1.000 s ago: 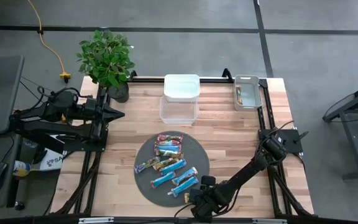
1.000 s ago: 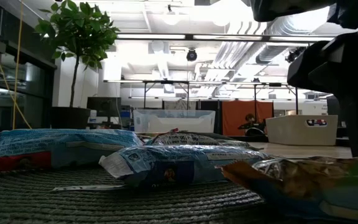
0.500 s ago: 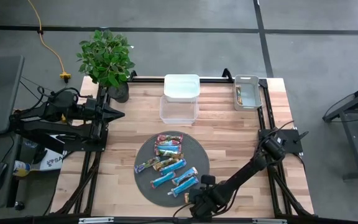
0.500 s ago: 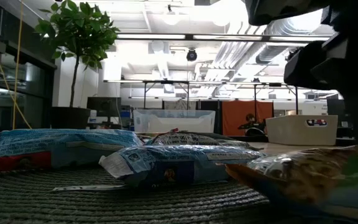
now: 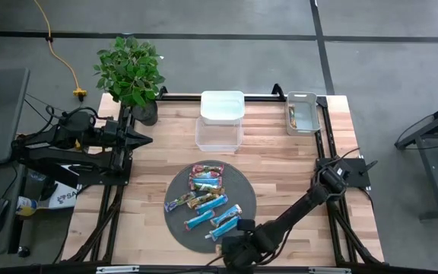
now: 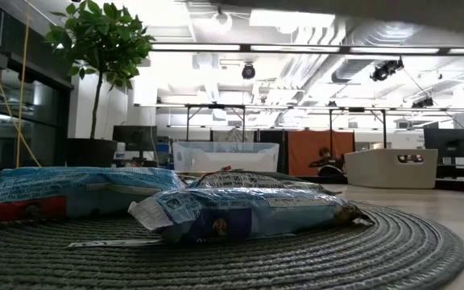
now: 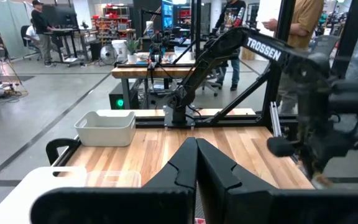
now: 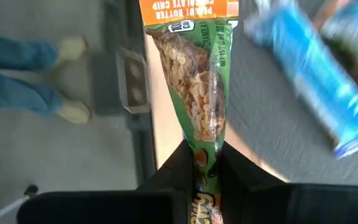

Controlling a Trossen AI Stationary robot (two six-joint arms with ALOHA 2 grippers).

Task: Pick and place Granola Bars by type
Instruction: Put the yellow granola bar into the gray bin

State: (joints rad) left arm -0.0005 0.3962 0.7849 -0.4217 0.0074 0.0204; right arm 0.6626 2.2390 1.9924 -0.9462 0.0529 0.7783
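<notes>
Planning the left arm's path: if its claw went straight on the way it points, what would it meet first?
The left claw, shut, points across the table; nearest ahead looks to be the right arm or its mount on the far side, though depth is unclear.

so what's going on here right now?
The right hand is shut on a green granola bar, holding it near its middle at the near edge of the round mat. The other bars, blue and red-pink, lie in a loose pile on the mat. The left hand waits, shut, at the table's left side. The clear tub and the grey bin sit at the far edge.
</notes>
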